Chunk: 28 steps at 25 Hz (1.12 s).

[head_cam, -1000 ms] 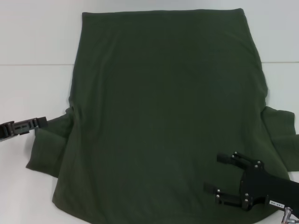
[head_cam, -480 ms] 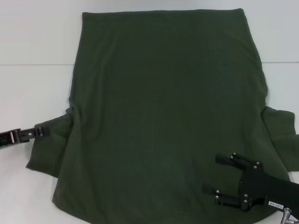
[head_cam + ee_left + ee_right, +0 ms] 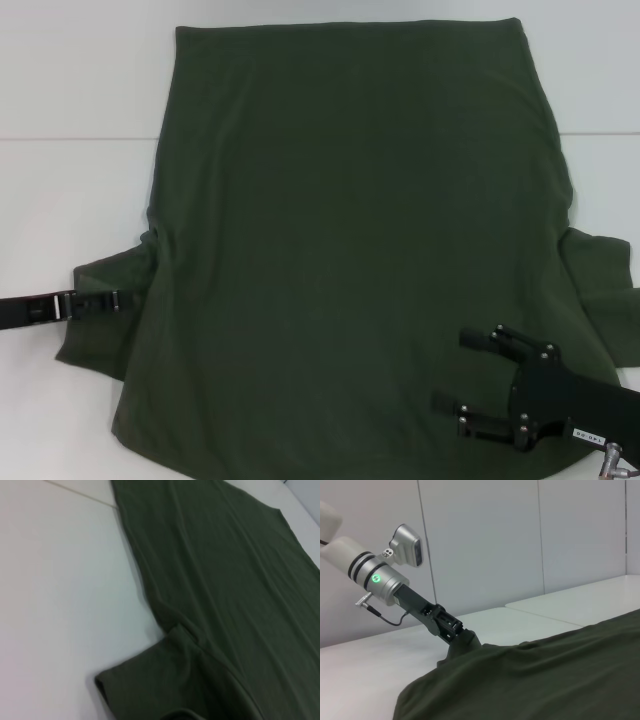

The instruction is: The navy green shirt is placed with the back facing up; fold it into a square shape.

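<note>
Now at the sleeve: soft cloth, edge grips needed

Spread flat, the shirt (image 3: 350, 250) covers the middle of the white bench (image 3: 70, 200), plain back up, hem toward the far edge and collar end at the near edge. One short sleeve sticks out toward the left edge, the other toward the right edge.

Low at the left sleeve, the left gripper (image 3: 105, 300) has its tip on the cloth. The right wrist view shows it pushed into a small raised ridge of fabric, yet whether its fingers are closed on the sleeve I cannot tell. Over the near right part of the shirt hovers the right gripper (image 3: 480, 385), fingers spread apart and holding nothing.

By my judgement the cloth is light, limp and wrinkle-prone; it will sag and drag rather than keep any shape. Good holds would be a sleeve edge, shoulder seam or hem corner, pinched through one layer, then lifted enough to carry the fold across without bunching the body.
</note>
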{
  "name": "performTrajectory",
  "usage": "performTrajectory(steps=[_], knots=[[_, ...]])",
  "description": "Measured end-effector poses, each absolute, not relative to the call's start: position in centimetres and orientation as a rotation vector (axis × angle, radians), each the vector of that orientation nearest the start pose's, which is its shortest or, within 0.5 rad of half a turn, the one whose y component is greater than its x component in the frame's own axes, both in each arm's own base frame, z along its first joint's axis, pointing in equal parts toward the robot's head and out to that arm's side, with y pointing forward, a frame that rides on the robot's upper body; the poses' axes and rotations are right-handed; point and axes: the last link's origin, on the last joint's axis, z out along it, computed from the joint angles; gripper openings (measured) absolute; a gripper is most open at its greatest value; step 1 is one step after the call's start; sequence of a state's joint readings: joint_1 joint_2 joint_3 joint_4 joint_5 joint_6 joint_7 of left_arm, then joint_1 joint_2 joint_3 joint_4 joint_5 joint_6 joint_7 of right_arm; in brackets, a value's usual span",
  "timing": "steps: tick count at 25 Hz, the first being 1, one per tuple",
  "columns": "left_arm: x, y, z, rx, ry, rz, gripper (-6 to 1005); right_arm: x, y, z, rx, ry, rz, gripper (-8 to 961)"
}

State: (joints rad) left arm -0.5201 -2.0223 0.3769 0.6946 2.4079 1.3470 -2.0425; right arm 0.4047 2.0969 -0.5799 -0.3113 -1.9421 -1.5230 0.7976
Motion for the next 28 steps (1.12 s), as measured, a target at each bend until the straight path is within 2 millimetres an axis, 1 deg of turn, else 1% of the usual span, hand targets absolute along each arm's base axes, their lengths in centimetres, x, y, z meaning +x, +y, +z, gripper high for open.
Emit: performTrajectory(steps=[7,10,16,21,26,28], knots=[[-35.44,33.56,4.69,-2.093,-1.559,-0.425,852,30.50,26.23,-5.15,-2.595,0.432,0.811,899],[-35.54,33.59,4.72,-2.080,-1.556,-0.428,663,30.48,26.24,-5.16,-2.595,0.432,0.812,899],[-35.46,33.76,4.82,-2.080,-1.552,-0.430,422,30.48,26.24,-5.16,-2.595,0.434,0.812,899],[-35.44,33.85,4.94,-2.077,-1.550,-0.432,193,30.47,26.26,-5.16,-2.595,0.434,0.812,900],[-35.39,33.90,4.93,-2.084,-1.545,-0.427,14,30.45,26.28,-5.16,-2.595,0.433,0.812,900],[-35.44,33.94,5.08,-2.083,-1.543,-0.420,15,30.45,26.29,-5.15,-2.595,0.433,0.813,900]])
